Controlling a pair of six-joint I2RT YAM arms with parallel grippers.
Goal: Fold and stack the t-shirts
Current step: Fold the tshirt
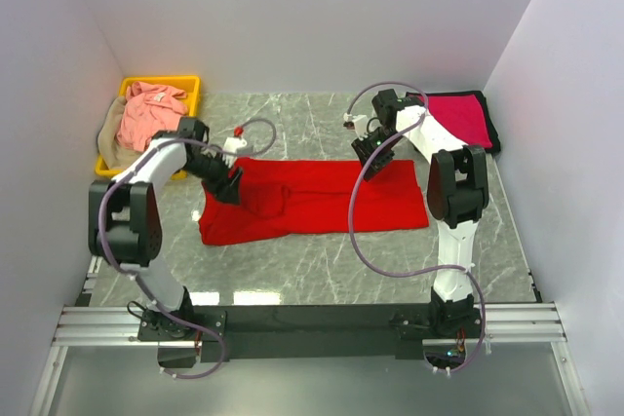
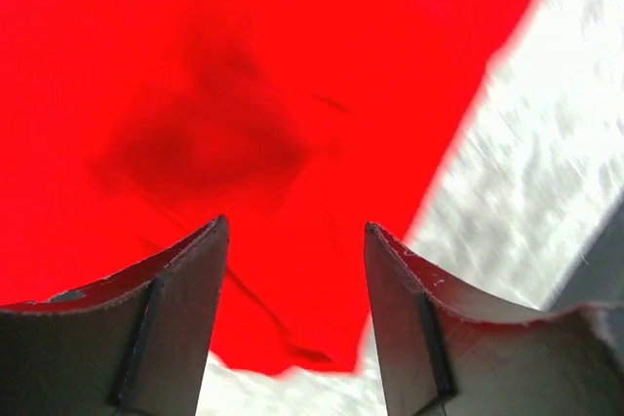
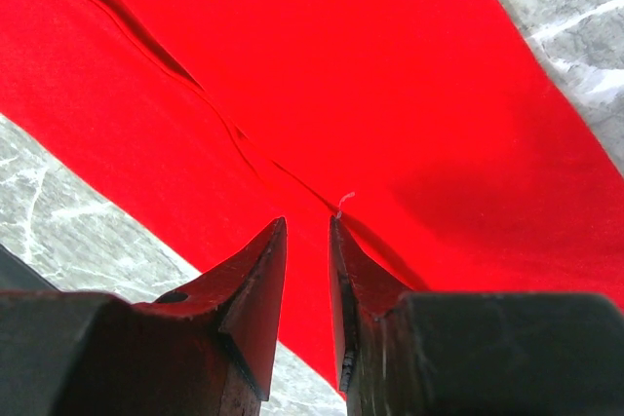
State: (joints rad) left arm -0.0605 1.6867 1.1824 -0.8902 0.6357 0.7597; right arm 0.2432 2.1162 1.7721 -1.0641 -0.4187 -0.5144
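Observation:
The bright red t-shirt (image 1: 312, 200) lies folded into a long strip on the marble table. It fills the left wrist view (image 2: 244, 94) and the right wrist view (image 3: 322, 75). My left gripper (image 1: 226, 185) hovers over its left end near a corner, jaws wide open with nothing between them (image 2: 295, 231). My right gripper (image 1: 370, 158) is at the shirt's far edge, jaws only narrowly apart and empty, just above a crease (image 3: 307, 226). The crimson-magenta t-shirt (image 1: 460, 116) lies folded at the back right. The salmon pink t-shirt (image 1: 151, 114) and the tan one (image 1: 110, 143) sit in the bin.
A yellow plastic bin (image 1: 191, 85) stands at the back left against the wall. A dark cloth edge (image 1: 494, 133) shows under the magenta shirt. White walls close in the table on three sides. Bare marble (image 1: 322, 275) lies in front of the red shirt.

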